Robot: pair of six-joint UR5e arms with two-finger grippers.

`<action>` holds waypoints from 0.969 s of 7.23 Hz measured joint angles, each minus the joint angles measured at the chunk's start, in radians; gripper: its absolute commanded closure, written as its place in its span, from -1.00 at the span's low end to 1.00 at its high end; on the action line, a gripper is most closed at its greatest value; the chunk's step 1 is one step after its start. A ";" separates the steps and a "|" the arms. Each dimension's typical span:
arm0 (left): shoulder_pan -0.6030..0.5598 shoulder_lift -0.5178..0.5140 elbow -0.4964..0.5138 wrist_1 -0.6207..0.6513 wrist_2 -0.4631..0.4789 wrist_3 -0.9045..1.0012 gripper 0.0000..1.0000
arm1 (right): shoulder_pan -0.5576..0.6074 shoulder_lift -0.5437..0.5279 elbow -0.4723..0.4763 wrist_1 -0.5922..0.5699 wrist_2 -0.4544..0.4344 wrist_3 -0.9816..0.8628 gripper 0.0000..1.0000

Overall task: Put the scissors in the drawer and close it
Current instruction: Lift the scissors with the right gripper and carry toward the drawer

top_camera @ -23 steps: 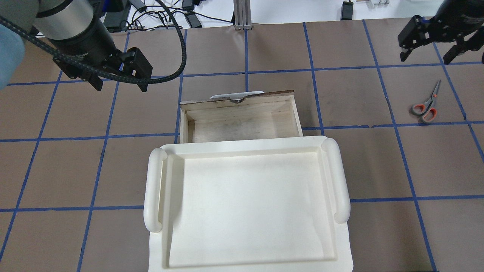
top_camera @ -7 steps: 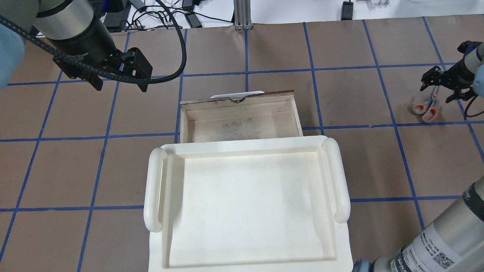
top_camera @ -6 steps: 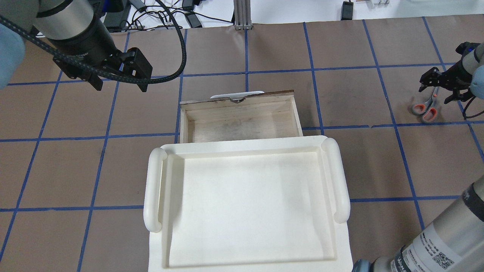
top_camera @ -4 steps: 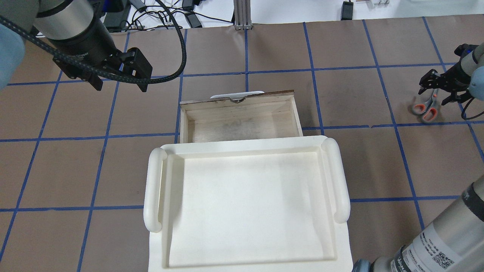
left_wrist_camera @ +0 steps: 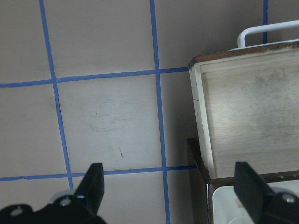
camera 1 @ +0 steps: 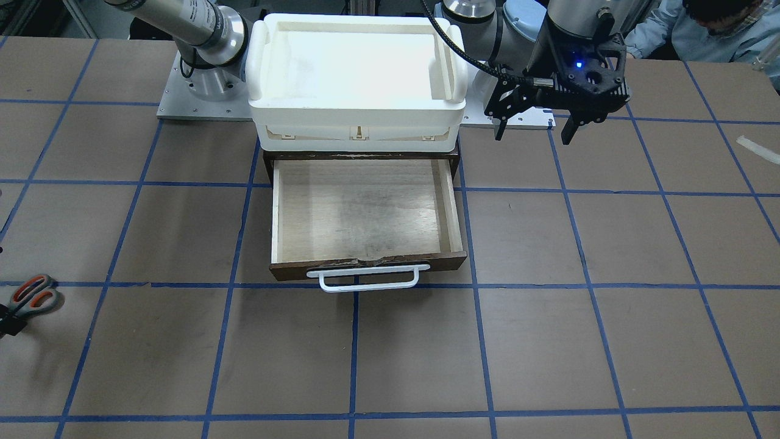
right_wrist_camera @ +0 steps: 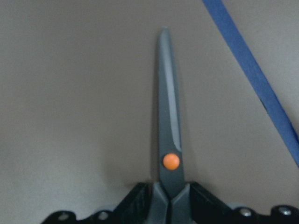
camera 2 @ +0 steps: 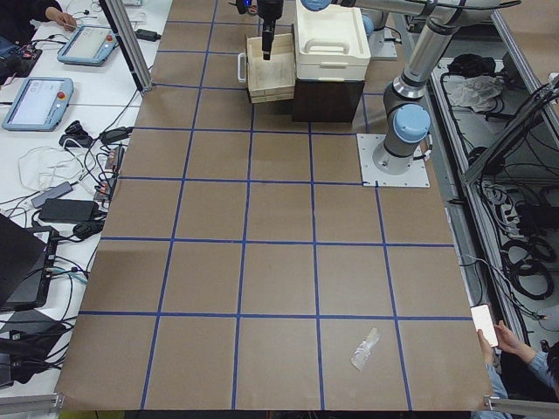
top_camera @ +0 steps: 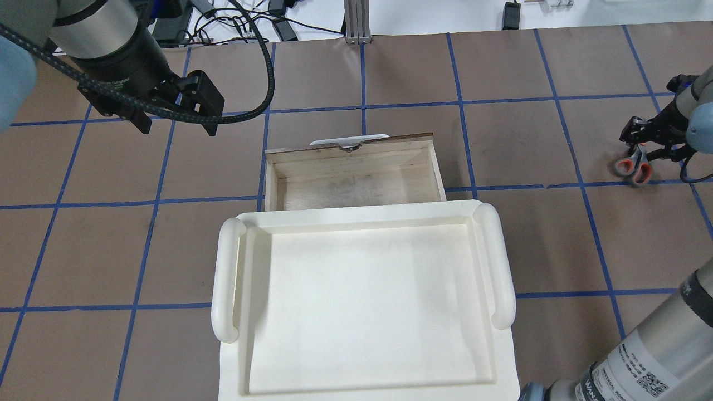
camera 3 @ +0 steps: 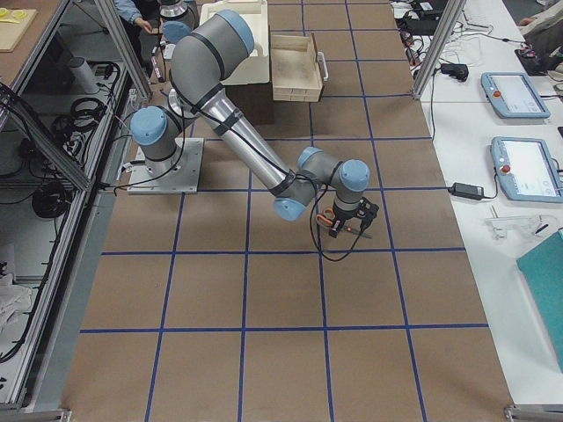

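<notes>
The scissors (top_camera: 635,167) lie at the far right of the table, grey handles with orange lining toward the robot. My right gripper (top_camera: 646,139) is shut on them just behind the orange pivot dot; in the right wrist view the blades (right_wrist_camera: 168,126) point straight out from between the fingers (right_wrist_camera: 140,200). The handles show at the left edge of the front view (camera 1: 31,296). The drawer (top_camera: 356,181) stands pulled out and empty, its white bar handle (camera 1: 364,279) on the far side. My left gripper (top_camera: 178,127) is open and empty, hovering left of the drawer.
A white plastic tray (top_camera: 224,278) sits on top of the dark cabinet that holds the drawer (camera 1: 362,207). The brown table top has a blue tape grid. Cables and devices lie beyond the far edge. An operator sits at the front view's top right.
My right gripper came down from the far right onto the scissors and shut on them near the pivot; the handles drew together and shifted slightly. The left arm has not moved.
</notes>
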 measured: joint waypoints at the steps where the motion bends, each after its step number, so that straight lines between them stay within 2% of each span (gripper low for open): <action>1: 0.000 0.000 0.000 0.000 0.000 0.000 -1.00 | 0.002 0.000 -0.001 -0.001 -0.014 -0.001 0.54; 4: 0.000 0.000 0.000 0.000 0.000 0.000 -1.00 | 0.005 -0.013 -0.012 0.001 -0.026 -0.010 0.58; 7: 0.000 0.001 0.000 0.000 0.000 0.000 -1.00 | 0.015 -0.074 -0.053 0.077 -0.033 -0.012 0.64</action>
